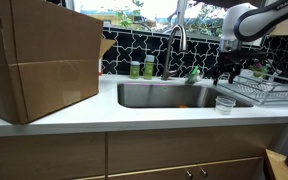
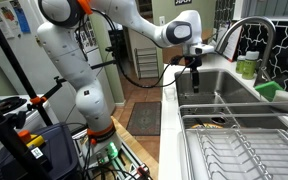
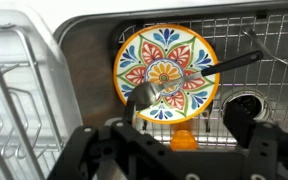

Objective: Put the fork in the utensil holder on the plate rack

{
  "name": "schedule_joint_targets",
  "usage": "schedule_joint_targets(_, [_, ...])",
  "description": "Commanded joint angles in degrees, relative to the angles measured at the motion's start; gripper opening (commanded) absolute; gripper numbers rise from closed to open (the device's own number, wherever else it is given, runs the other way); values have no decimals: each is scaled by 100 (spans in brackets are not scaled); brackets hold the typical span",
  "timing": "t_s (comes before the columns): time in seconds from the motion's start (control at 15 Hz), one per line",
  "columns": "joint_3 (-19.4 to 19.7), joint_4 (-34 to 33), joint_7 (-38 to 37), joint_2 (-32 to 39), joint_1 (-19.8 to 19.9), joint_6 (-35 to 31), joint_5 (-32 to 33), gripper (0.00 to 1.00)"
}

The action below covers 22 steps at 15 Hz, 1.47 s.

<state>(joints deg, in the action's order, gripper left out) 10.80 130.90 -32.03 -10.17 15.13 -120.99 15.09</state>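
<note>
one end effector [image 2: 195, 85] above the sink [image 3: 92, 55], fingers spread wide, holding nothing | fork [image 3: 196, 77] lies across the patterned plate [image 3: 164, 38] in the sink | wire plate rack [image 3: 24, 90] beside the basin

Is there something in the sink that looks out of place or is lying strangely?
Yes. A fork lies slanted across the colourful plate in the sink, with its black handle reaching past the plate's rim. A fork belongs with the utensils, but this one is not in the wire plate rack beside the sink.
</note>
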Motion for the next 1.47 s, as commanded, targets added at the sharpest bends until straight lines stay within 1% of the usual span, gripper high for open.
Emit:
schedule_joint_targets(0.0, [-19, -21, -33, 128, 12, -31, -20, 96])
schedule_joint_targets(0.07, [-21, -43, -32, 173, 5, -31, -16, 100])
schedule_joint_targets(0.27, [-34, -60, -26, 91, 13, -30, -18, 100])
schedule_joint_targets(0.4, [-20, -258, -822, 662, 71, -119, -211, 100])
schedule_joint_targets(0.6, [76, -226, -1532, 1270, 12, -711, -577, 100])
schedule_joint_targets(0.87, [208, -280, -2129, 2155, -49, -1593, -1351, 100])
schedule_joint_targets(1.0, [229, -294, -2281, 2529, -66, -2045, -1881, 100])
schedule_joint_targets(1.2, [178, -361, -2117, 3016, -37, -2664, -2598, 100])
schedule_joint_targets(1.4, [113, -476, -2009, 3401, -23, -3003, -3139, 100])
